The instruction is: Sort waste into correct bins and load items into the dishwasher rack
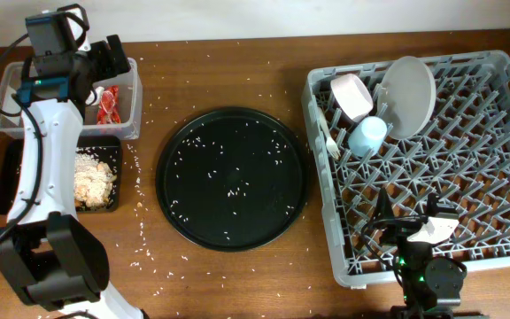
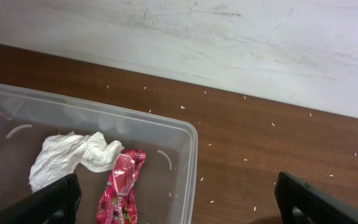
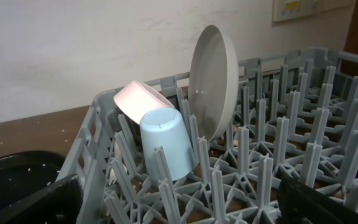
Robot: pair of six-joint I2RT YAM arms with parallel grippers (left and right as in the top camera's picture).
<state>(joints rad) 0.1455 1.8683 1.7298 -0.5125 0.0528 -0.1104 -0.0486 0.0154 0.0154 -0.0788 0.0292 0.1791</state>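
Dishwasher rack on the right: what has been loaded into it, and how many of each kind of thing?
Pale grey-green plate: 1
Pinkish-white bowl: 1
Light-blue cup: 1
White plastic fork: 1
Total in the grey dishwasher rack: 4
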